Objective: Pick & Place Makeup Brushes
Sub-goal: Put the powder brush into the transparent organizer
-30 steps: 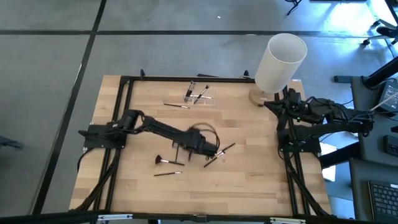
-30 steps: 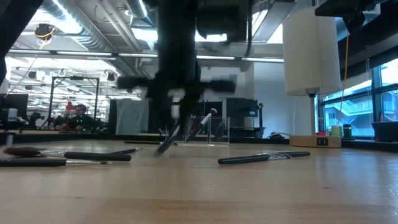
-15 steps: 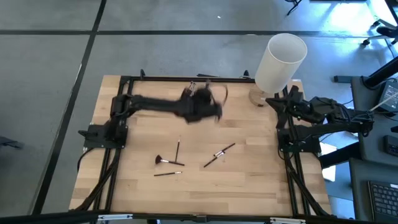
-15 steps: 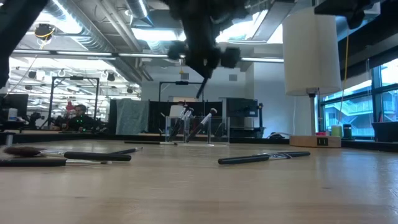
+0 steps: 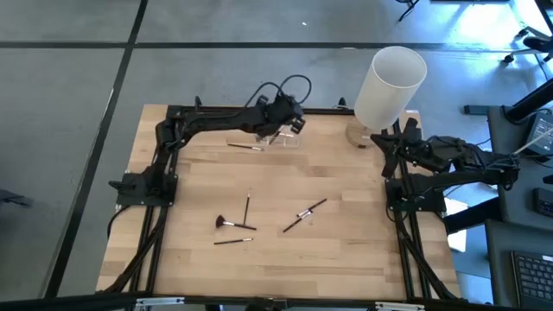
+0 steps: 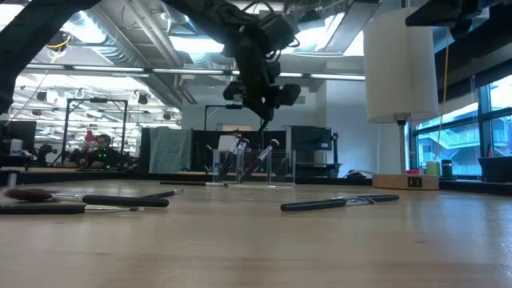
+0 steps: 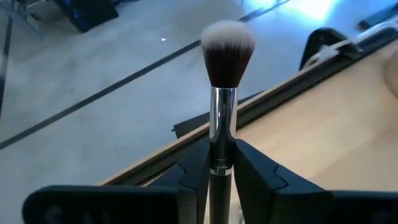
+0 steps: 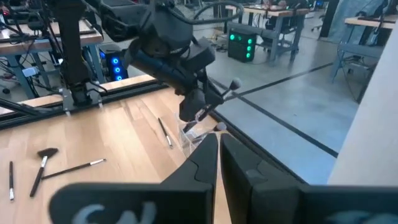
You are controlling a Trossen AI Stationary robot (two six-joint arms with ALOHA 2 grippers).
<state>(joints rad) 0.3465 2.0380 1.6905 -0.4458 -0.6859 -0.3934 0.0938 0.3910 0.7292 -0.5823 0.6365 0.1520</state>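
Note:
My left gripper [image 5: 282, 117] is above the clear holder [image 5: 276, 136] at the table's far edge, shut on a makeup brush with a silver ferrule and a dark, white-tipped head [image 7: 227, 46]. It also shows in the low view [image 6: 260, 100] and the right wrist view [image 8: 193, 106]. The holder [image 6: 252, 164] has a few brushes leaning in it. More brushes lie flat on the table: one beside the holder [image 5: 246, 147], a fan-shaped one [image 5: 226, 224], thin ones [image 5: 247, 209] [image 5: 233, 241] and a pair [image 5: 305, 214]. My right gripper [image 5: 399, 138] waits shut at the right edge. My left gripper pinches the brush between its two fingers at the low end of the silver ferrule [image 7: 220, 163], where the dark handle begins. The brush lies along the fingers, its head reaching out past the fingertips. It is lifted clear, tilted, its dark handle end [image 6: 262, 122] pointing down toward the holder.
A tall white cylinder lamp [image 5: 389, 82] on a wooden base stands at the far right corner. A black frame [image 5: 225, 110] runs along the table's far and side edges. The bare wood between the loose brushes and the holder and along the near edge [image 5: 346, 259] is free room.
My left gripper has risen from low over the table's middle, near the loose brushes, and swung toward the far edge with the brush, which is now lifted clear above the clear holder. The other brushes have stayed where they lay.

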